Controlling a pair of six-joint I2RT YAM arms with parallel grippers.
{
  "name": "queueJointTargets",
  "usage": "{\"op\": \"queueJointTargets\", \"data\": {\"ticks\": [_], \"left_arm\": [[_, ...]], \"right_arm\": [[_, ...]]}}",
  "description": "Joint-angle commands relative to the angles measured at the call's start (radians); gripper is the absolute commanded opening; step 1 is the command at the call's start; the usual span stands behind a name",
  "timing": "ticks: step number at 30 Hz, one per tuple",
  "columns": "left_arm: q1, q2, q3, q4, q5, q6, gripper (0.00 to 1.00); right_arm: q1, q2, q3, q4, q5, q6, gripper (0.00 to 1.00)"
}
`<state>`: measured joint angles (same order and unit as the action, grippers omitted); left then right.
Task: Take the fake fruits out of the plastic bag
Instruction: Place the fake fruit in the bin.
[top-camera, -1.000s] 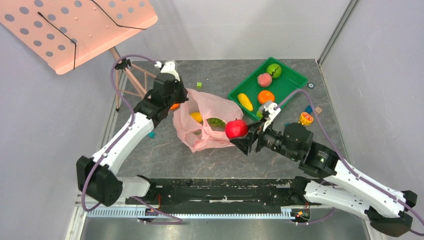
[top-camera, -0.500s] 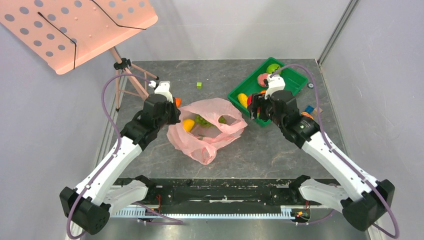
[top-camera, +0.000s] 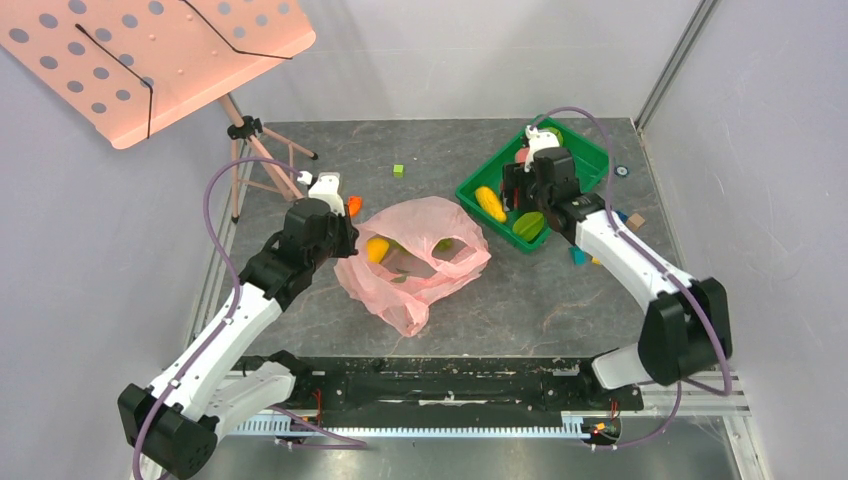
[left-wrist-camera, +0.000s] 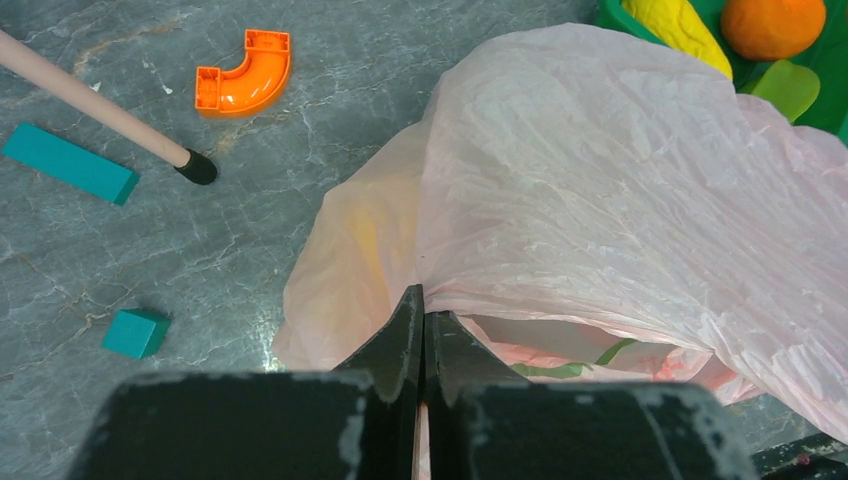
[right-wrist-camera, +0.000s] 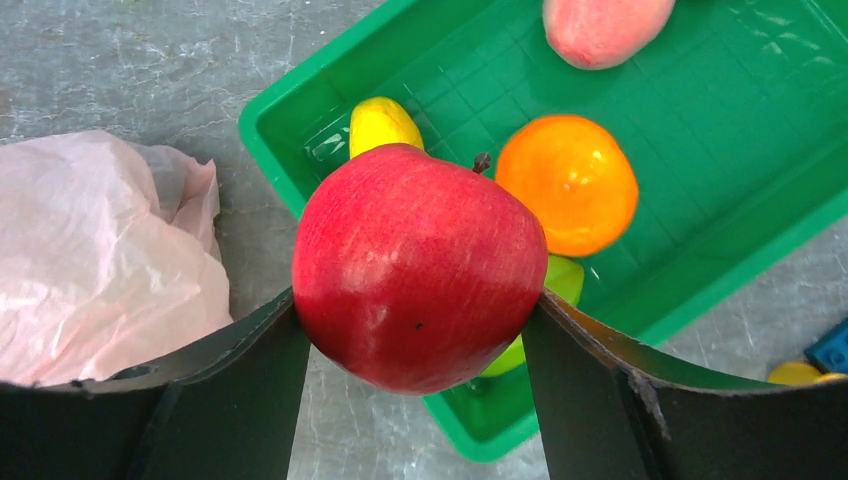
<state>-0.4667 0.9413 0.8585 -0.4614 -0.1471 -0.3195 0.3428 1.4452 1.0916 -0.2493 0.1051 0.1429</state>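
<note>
The pink plastic bag (top-camera: 415, 262) lies in the middle of the table with its mouth open upward. Inside it show a yellow fruit (top-camera: 377, 248) and green fruits (top-camera: 443, 244). My left gripper (top-camera: 345, 235) sits at the bag's left rim. In the left wrist view this gripper (left-wrist-camera: 424, 300) is shut, with the bag's thin film (left-wrist-camera: 620, 190) pinched between its fingers. My right gripper (top-camera: 520, 190) hovers over the green tray (top-camera: 590, 150). It is gripping the red apple (right-wrist-camera: 420, 265), which fills the gap between its jaws (right-wrist-camera: 415, 300).
The tray (right-wrist-camera: 700, 250) holds a yellow fruit (right-wrist-camera: 380, 122), an orange (right-wrist-camera: 567, 183), a pink peach (right-wrist-camera: 605, 25) and a light green piece (right-wrist-camera: 560, 280). A pink music stand (top-camera: 150, 50) rises at the back left. An orange curved piece (left-wrist-camera: 245, 75) and teal blocks (left-wrist-camera: 68, 163) lie left of the bag.
My right gripper has carried the red apple from the bag's right side back and down over the green tray. The left gripper stayed shut on the bag's rim, shifting slightly.
</note>
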Motion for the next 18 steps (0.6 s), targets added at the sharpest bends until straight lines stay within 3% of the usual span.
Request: {"op": "queueJointTargets", "data": {"ticks": [1, 6, 11, 18], "left_arm": [[0.005, -0.021, -0.015, 0.052, 0.012, 0.050, 0.02], [0.005, -0.027, -0.022, 0.043, -0.004, 0.031, 0.02], [0.005, 0.025, 0.010, -0.008, 0.118, 0.041, 0.02], [0.004, 0.008, 0.015, -0.025, 0.126, 0.072, 0.02]], "right_arm": [[-0.012, 0.107, 0.110, 0.074, -0.015, -0.053, 0.71], [-0.022, 0.258, 0.214, 0.076, 0.019, -0.075, 0.71], [-0.028, 0.396, 0.337, 0.062, 0.047, -0.105, 0.73], [-0.036, 0.532, 0.424, 0.025, 0.083, -0.111, 0.74]]}}
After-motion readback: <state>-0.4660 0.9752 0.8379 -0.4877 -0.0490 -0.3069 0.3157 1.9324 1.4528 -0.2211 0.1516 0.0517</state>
